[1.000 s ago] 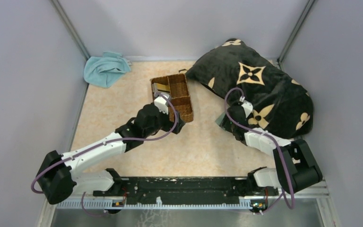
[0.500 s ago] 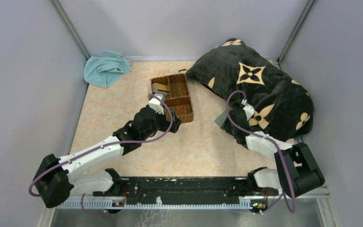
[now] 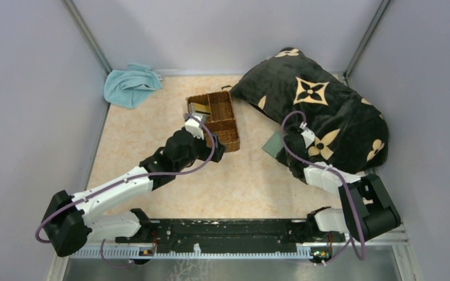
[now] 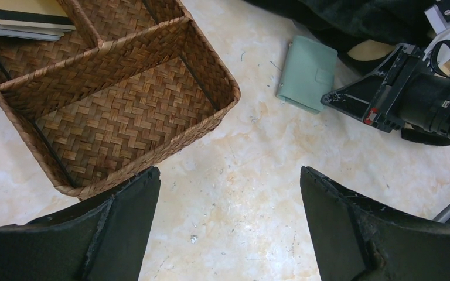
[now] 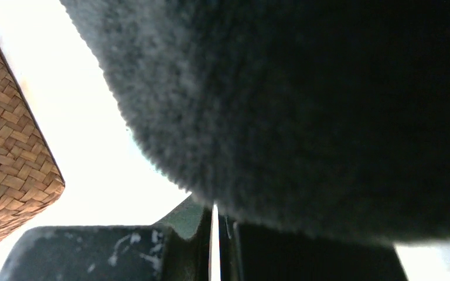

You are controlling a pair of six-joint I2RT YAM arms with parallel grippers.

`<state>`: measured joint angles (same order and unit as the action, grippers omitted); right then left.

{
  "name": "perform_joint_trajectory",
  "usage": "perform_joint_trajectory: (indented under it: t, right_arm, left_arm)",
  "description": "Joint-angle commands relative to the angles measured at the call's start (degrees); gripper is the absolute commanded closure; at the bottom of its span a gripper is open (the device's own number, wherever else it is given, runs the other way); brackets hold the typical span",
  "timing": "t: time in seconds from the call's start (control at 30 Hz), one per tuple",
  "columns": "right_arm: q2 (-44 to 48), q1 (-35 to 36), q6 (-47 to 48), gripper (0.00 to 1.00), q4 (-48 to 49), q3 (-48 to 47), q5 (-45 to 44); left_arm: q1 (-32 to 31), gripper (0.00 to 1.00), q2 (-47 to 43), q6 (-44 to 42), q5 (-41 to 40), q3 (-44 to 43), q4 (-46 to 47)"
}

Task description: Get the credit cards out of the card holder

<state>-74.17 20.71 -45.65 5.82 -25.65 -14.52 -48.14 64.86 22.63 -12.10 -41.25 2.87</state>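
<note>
The fuzzy dark pillow [image 5: 328,105] fills most of the right wrist view and is all blurry. The basket [image 5: 6,146] is cut off at the left edge there. The credit cards [image 4: 17,12] run off the top of the left wrist view, so you cannot count them.

From above I see my left gripper [image 3: 194,125] at the near-left rim of the basket [image 3: 234,120], cards [image 3: 198,108] in its far-left compartment, and my right gripper [image 3: 285,144] touching the wallet [image 3: 272,144], which lies on the table [image 3: 146,126] beside the pillow [image 3: 328,105].
</note>
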Motion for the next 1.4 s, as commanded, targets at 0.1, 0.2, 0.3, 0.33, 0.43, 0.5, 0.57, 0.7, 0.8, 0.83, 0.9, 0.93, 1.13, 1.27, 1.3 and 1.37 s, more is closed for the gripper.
perform_joint_trajectory:
  t: [0.1, 0.2, 0.3, 0.33, 0.43, 0.5, 0.57, 0.7, 0.8, 0.83, 0.9, 0.93, 1.13, 1.27, 1.3, 1.37]
  right_arm:
    - [8.2, -0.3, 2.9, 1.00, -3.7, -0.9, -0.7]
    - [12.0, -0.3, 4.0, 1.00, -6.1, -0.3, 0.0]
    - [16.5, 0.5, 5.2, 1.00, -8.6, 0.3, 0.1]
    - [17.6, 1.0, 5.4, 1.00, -9.3, 0.3, 0.0]
    - [19.6, 5.0, 6.0, 1.00, -11.3, 0.0, -1.4]
    - [19.7, 9.1, 5.9, 1.00, -13.1, -1.1, -3.4]
    - [19.1, 13.4, 5.7, 1.00, -15.3, -2.2, -5.6]
    - [18.2, 19.3, 5.4, 1.00, -17.5, -2.9, -6.0]
    - [17.8, 21.7, 6.2, 1.00, -16.9, -2.7, -3.5]
    - [17.5, 22.4, 6.7, 1.00, -17.1, -2.8, -2.7]
    - [16.4, 23.8, 8.2, 1.00, -17.6, -3.4, -1.9]
    - [15.7, 24.2, 8.8, 1.00, -18.2, -3.8, -1.8]
    - [14.6, 24.3, 9.2, 0.80, -20.6, -4.9, -7.1]
    - [14.7, 21.3, 11.0, 0.46, -20.9, -7.0, -6.5]
    - [14.5, 19.2, 10.9, 0.44, -20.3, -7.1, -5.1]
    - [14.0, 13.1, 10.0, 0.43, -18.3, -6.8, -0.8]
  left_arm:
    - [-0.2, 0.05, 0.0, 2.2, 0.7, 1.3, 1.8]
    - [-0.2, 0.06, 0.1, 2.5, 0.6, 1.7, 2.1]
    - [-0.2, 0.06, 0.3, 2.5, 0.5, 1.8, 2.5]
    - [-0.2, 0.06, 0.4, 2.3, 0.6, 1.7, 2.7]
    - [-0.2, 0.06, 1.1, 2.2, 1.2, 1.6, 3.3]
    - [-0.2, 0.06, 1.6, 2.2, 1.8, 1.6, 3.7]
    - [-0.2, 0.06, 1.9, 2.2, 2.5, 1.7, 4.0]
    - [-0.2, 0.06, 1.7, 2.7, 2.6, 2.2, 4.1]
    - [-0.2, 0.07, 1.4, 2.6, 2.2, 2.9, 3.9]
    - [-0.2, 0.07, 1.3, 2.5, 2.0, 2.9, 3.9]
    - [-0.2, 0.07, 1.3, 2.2, 1.6, 3.1, 3.8]
    - [-0.2, 0.07, 1.3, 2.2, 1.5, 3.2, 3.8]
    - [-0.2, 0.07, 1.3, 2.1, 1.8, 3.0, 3.6]
    - [-0.1, 0.07, 0.6, 2.2, 1.3, 3.4, 3.1]
    - [-0.2, 0.07, 0.5, 2.0, 1.2, 3.7, 3.3]
    - [-0.2, 0.07, 0.5, 1.7, 1.0, 4.1, 3.6]
